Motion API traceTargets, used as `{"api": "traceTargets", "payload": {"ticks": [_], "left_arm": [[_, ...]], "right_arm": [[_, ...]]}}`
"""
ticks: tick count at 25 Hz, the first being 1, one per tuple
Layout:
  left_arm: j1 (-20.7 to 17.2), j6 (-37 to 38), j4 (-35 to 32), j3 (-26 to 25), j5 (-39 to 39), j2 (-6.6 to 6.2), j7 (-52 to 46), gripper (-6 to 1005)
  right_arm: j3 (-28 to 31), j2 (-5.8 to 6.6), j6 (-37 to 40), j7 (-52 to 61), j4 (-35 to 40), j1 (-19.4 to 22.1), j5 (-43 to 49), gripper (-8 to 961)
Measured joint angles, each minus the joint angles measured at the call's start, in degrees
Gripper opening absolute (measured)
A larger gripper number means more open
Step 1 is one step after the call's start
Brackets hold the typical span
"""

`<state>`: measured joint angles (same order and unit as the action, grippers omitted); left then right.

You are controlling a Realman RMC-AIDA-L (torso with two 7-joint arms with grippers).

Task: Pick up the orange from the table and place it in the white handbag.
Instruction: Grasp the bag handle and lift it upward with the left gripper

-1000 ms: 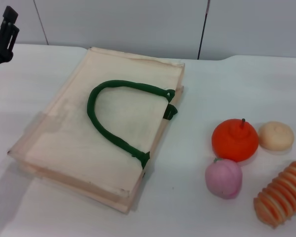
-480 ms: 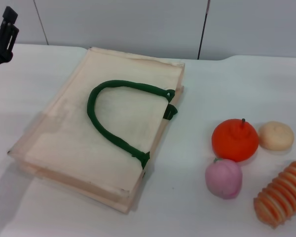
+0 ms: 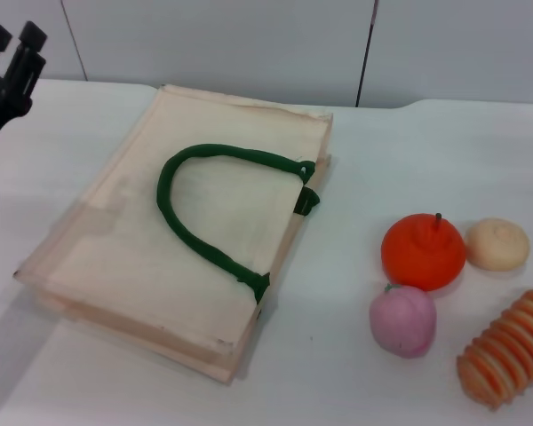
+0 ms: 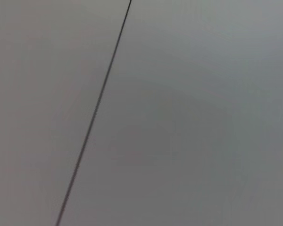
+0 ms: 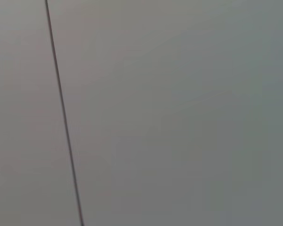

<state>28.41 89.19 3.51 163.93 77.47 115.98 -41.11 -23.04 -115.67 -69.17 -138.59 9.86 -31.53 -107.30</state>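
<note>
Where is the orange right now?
In the head view, the orange sits on the table's right side, touching the pink fruit, beside the beige ball.

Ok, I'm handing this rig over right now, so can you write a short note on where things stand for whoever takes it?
Left gripper: raised at the far left edge of the table, empty, well away from the fruit. Right gripper: not in view.
The orange sits on the table right of the white handbag, close beside a pink fruit and a beige ball; a ribbed orange item lies nearer the edge.
The handbag lies flat, green handle on top.
Done: nothing yet. Left: grasp the orange, put it in the handbag.
</note>
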Motion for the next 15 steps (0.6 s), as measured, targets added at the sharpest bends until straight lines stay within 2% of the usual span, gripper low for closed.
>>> {"api": "traceTargets", "payload": {"ticks": [7,15], "left_arm": [[2.3,-1.4,6.8,0.0,-7.0,-0.05,-14.3,557],[5.9,-2.3,18.0,0.0,-16.3,0.03,-36.9,557]], "right_arm": [[0.1,0.09,1.7,16.7,8.3,0.2,11.2,575],[0.3,0.1,1.2,18.8,9.6,0.2,13.2,576]]}}
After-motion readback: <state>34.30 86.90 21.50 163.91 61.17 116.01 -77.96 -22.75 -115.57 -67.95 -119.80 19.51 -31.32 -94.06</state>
